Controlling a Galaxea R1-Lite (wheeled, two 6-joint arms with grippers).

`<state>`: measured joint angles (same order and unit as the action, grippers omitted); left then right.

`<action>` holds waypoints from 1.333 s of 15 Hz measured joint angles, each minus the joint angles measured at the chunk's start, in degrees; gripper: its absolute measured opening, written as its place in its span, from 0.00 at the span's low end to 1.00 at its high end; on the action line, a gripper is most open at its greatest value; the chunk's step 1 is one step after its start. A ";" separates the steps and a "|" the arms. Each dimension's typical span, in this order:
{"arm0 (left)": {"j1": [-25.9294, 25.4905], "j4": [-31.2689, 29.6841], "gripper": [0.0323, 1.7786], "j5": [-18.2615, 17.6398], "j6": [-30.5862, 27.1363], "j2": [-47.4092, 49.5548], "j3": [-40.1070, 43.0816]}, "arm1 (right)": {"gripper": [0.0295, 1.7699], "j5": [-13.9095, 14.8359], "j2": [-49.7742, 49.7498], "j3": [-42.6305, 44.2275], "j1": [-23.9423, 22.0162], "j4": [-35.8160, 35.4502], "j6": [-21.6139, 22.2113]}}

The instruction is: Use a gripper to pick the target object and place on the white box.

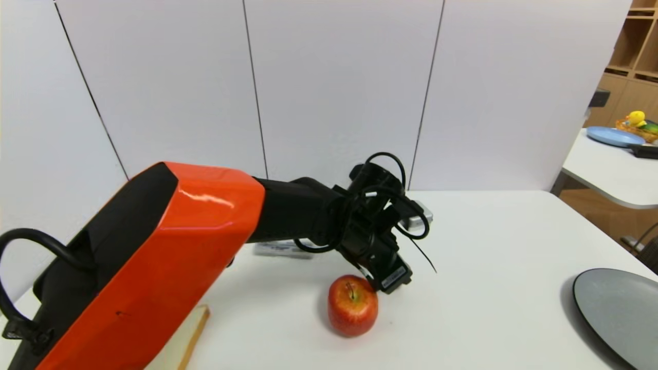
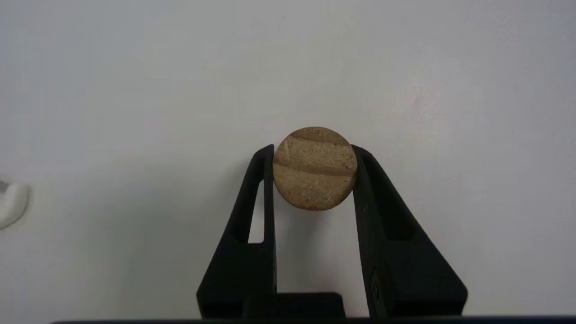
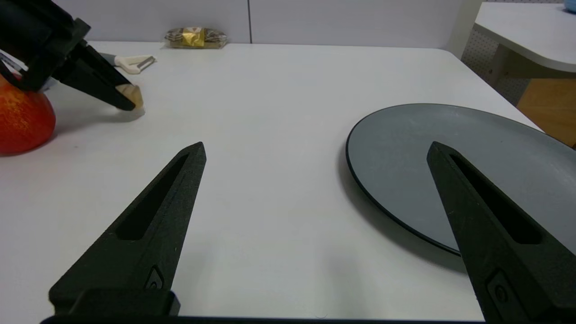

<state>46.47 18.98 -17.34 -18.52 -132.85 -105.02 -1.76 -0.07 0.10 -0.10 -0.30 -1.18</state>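
The target object (image 2: 314,168), a small tan cylinder with darker stripes, sits between the fingers of my left gripper (image 2: 313,150), which is shut on it. In the right wrist view the same target object (image 3: 135,96) is down at the tabletop, just beyond the red apple (image 3: 21,118). From the head, the left gripper (image 1: 384,268) points down right behind the apple (image 1: 352,305) and hides the cylinder. My right gripper (image 3: 316,150) stands open and empty over the table. I cannot make out the white box in any view.
A round grey plate (image 1: 619,313) lies at the right front, beside the right gripper. A flat grey case (image 1: 420,218) lies behind the left gripper. A white peeler (image 3: 131,63) and a gold packet (image 3: 195,37) lie near the back wall. A cream piece with a tan edge (image 1: 191,334) shows under the left arm.
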 joint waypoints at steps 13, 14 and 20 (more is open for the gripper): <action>-22.64 3.01 0.28 -0.16 -0.22 25.33 12.89 | 0.96 0.02 0.00 0.00 0.00 -0.02 -0.02; -25.25 3.80 0.28 -0.13 -0.20 27.73 14.09 | 0.96 0.02 0.00 0.00 0.00 0.00 0.00; -38.42 4.77 0.28 0.11 0.39 36.72 20.74 | 0.96 0.02 0.00 0.00 0.00 -0.02 0.00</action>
<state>8.05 23.75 -17.23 -18.13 -96.14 -84.29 -1.73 -0.07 0.10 -0.10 -0.33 -1.18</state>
